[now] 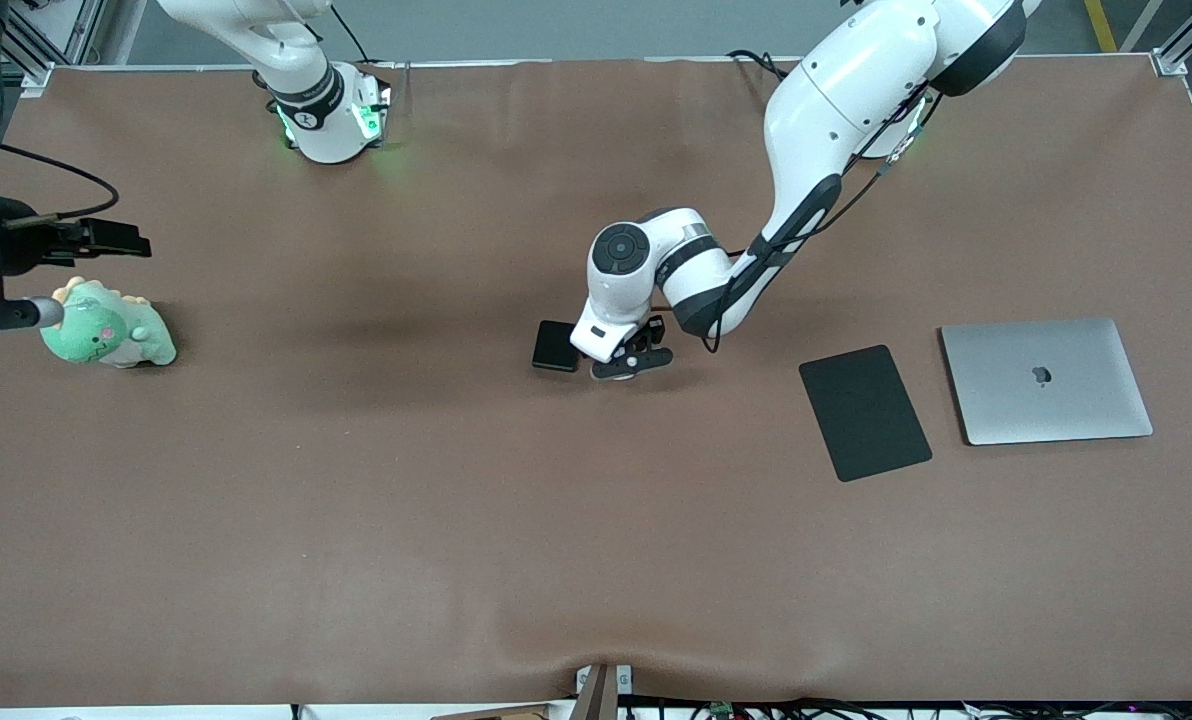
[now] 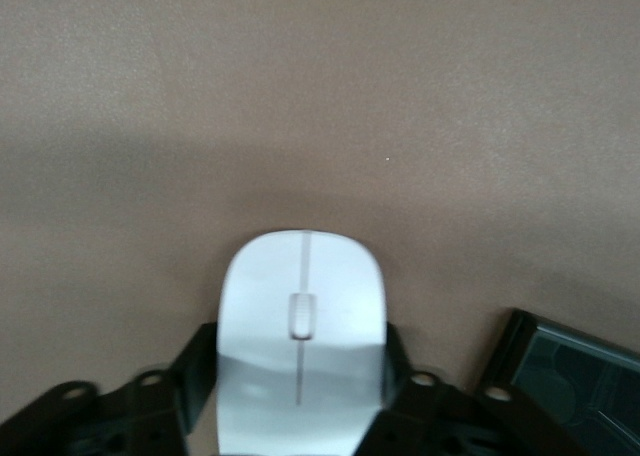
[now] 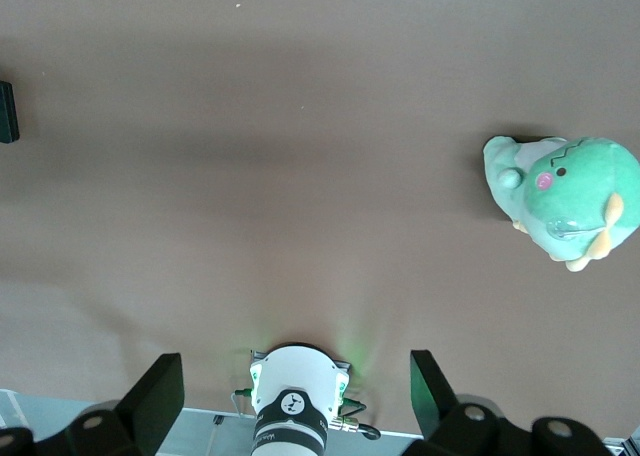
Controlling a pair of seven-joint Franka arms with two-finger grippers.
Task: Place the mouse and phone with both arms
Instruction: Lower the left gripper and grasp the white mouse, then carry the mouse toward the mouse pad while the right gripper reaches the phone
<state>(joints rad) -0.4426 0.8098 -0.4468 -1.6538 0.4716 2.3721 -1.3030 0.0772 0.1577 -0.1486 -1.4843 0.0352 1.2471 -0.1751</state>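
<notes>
The white mouse (image 2: 300,326) sits between the fingers of my left gripper (image 2: 300,401), which are closing on both of its sides low over the middle of the brown table. In the front view the left gripper (image 1: 628,362) and wrist hide the mouse. The small black phone (image 1: 556,346) lies flat on the table right beside that gripper, toward the right arm's end; its corner shows in the left wrist view (image 2: 575,376). My right gripper (image 3: 297,396) is open and empty, held high over the right arm's end of the table (image 1: 96,238).
A green dinosaur plush (image 1: 106,325) lies under the right arm's hand. A flat black mouse pad (image 1: 864,411) and a closed silver laptop (image 1: 1044,380) lie side by side toward the left arm's end. The right arm's base (image 1: 331,115) stands at the table's back edge.
</notes>
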